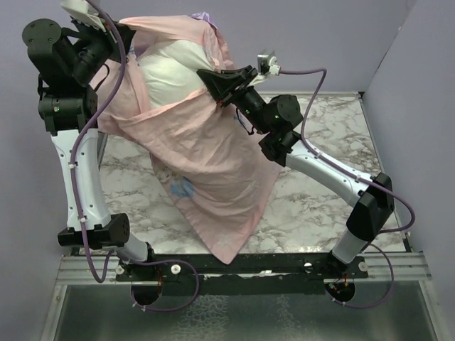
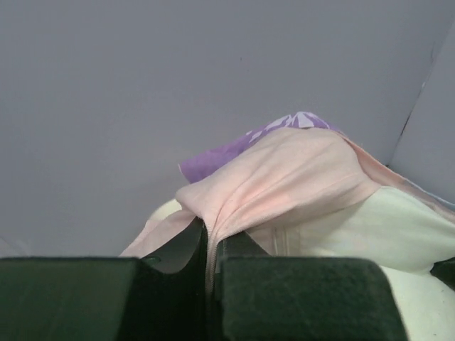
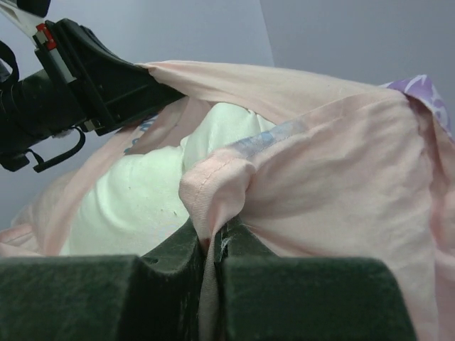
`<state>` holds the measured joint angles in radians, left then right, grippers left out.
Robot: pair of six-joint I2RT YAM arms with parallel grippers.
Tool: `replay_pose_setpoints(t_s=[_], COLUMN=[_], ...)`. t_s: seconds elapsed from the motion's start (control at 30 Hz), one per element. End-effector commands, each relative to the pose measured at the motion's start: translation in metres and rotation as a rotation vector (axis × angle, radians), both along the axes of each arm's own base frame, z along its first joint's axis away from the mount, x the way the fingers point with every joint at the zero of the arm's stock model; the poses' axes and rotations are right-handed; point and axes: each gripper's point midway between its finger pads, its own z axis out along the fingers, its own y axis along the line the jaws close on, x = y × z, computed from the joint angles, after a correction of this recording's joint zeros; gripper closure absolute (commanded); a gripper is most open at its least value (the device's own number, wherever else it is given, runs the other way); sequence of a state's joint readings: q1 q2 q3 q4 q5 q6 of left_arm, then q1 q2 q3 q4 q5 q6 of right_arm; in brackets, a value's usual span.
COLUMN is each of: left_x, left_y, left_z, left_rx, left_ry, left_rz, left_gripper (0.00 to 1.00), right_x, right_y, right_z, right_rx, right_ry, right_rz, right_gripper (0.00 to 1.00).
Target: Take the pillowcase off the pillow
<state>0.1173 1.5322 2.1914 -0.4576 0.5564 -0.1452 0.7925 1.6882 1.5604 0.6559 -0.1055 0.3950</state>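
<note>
The pillowcase (image 1: 213, 156) hangs turned inside out, pale pink, with a purple printed patch at its top (image 1: 202, 15). The off-white pillow (image 1: 174, 71) bulges out of its open mouth, held up above the table. My left gripper (image 1: 126, 37) is shut on the pillowcase's left hem (image 2: 210, 234). My right gripper (image 1: 207, 77) is shut on the right hem (image 3: 213, 206). The pillow also shows in the left wrist view (image 2: 398, 227) and in the right wrist view (image 3: 135, 199). The lower pillowcase drapes down to the table's near edge.
The marble table (image 1: 334, 128) lies under the hanging cloth. Grey walls stand behind and to the right. A metal rail (image 1: 234, 266) with the arm bases runs along the near edge. The left arm's body (image 3: 78, 85) shows in the right wrist view.
</note>
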Motion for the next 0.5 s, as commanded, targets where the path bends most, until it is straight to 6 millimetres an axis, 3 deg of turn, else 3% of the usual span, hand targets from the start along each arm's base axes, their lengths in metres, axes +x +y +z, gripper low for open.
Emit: replay_pose_setpoints(t_s=[0.0,0.13,0.23,0.27,0.3,0.47], left_x=[-0.018,-0.039,-0.044,-0.042,-0.039,-0.016], left_y=[0.021,0.025,0.018,0.013,0.007,-0.033], left_z=[0.071,0.106,0.108,0.101,0.090,-0.007], left_rx=[0.004,-0.003,-0.035,-0.049,-0.071,-0.184], left_ry=[-0.232,-0.353,-0.348,-0.314,-0.261,0.113], left_rz=[0.122,0.161,0.122,0.090,0.047,-0.180], left_gripper=[1.00,1.00,1.00,1.00,1.00,1.00], right_x=[-0.026,-0.035,-0.042,-0.044,-0.044,-0.064], right_y=[-0.046,-0.059,-0.066,-0.070,-0.072,-0.102], right_z=[0.078,0.074,0.057,0.047,0.024,-0.033], right_rx=[0.263,0.248,0.200,0.187,0.159,0.111], right_ry=[-0.176,-0.199,-0.206,-0.197,-0.169,-0.108], right_rz=[-0.060,-0.085,-0.111,-0.119,-0.128,-0.158], right_gripper=[0.99,0.99,0.99,0.99,0.99,0.99])
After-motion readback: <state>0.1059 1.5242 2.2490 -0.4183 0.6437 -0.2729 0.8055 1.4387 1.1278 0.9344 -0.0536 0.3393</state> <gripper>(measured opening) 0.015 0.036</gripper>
